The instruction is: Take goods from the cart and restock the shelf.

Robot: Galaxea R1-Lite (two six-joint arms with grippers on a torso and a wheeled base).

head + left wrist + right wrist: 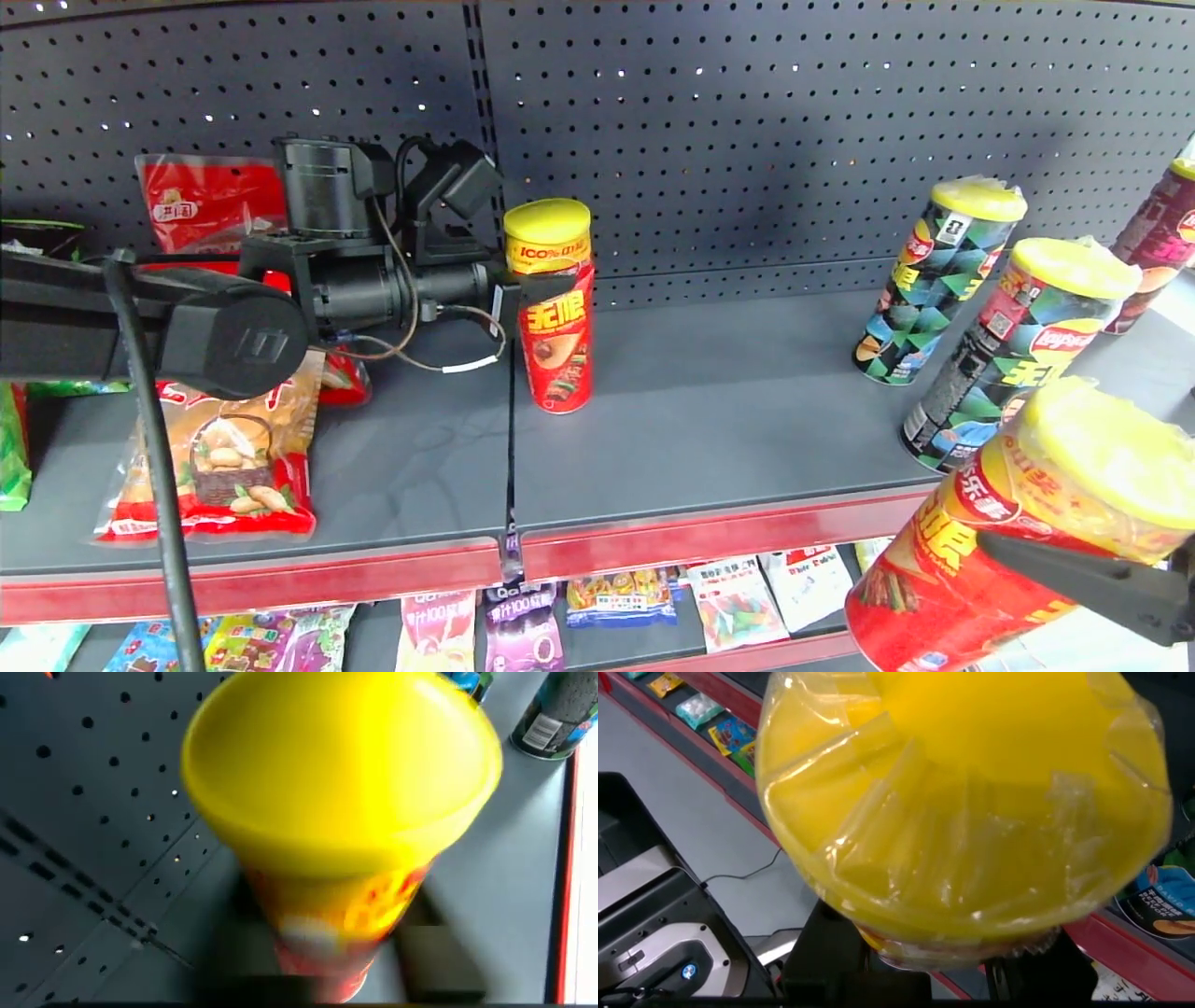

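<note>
A red chip can with a yellow lid point(557, 308) stands upright on the grey shelf point(747, 439), near the pegboard back. My left gripper point(553, 285) reaches in from the left and is closing on its upper body. In the left wrist view the can point(341, 775) sits between the dark fingers point(439, 947). At lower right, in front of the shelf edge, my right gripper point(1036, 560) is shut on a second red chip can point(1018, 523), tilted, its yellow lid under clear wrap. That wrapped lid point(962, 803) shows close up in the right wrist view.
Two patterned cans point(901, 280) point(1008, 355) and a dark one point(1158, 243) stand at the shelf's right. Snack bags point(224, 457) lie at the left, a red bag point(210, 201) behind the arm. Bare shelf lies between the can groups. Packets point(616, 597) fill the lower shelf.
</note>
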